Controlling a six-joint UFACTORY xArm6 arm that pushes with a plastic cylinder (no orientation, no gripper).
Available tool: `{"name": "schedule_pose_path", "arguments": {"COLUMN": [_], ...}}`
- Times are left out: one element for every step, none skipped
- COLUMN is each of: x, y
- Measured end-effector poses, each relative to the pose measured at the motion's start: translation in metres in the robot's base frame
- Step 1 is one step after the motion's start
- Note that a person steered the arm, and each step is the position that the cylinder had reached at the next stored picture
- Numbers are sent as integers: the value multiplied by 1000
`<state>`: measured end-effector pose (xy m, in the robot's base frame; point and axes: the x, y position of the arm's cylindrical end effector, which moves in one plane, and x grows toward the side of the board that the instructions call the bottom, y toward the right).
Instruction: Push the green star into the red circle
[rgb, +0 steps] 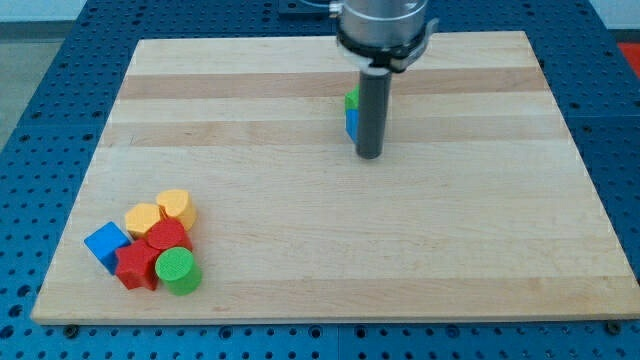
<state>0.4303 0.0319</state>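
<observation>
So there's no pincer on this rig at all, just a plain rod, meaning nothing to open, clench or hold. The tip (369, 155) is down on the board (450, 250), up toward the view's top, a bit right of centre. The green block (352, 98), which I take to be the star (only a sliver shows past the rod, so I can't confirm the shape), sits just to the view's left of the rod and a bit above the tip. A blue block (352, 122) is right under it, seemingly touching. The red circle (167, 238) is well away at the view's bottom left, packed in with a red star (137, 266), a green cylinder (178, 270), two yellow blocks (143, 217) (175, 205) and a blue cube (106, 245). My read is that the push has to run down and left, so the tip needs to get round to the star's upper-right side first. The blue one sits partly in that line and may get dragged along. There's loads of bare board in between, but the cluster is close to the board's corner, so overshoot is the worry.
</observation>
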Motion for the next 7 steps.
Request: {"name": "schedule_pose_path", "arguments": {"x": [24, 39, 48, 43, -19, -65, -84], "y": [-29, -31, 13, 69, 89, 87, 74]}}
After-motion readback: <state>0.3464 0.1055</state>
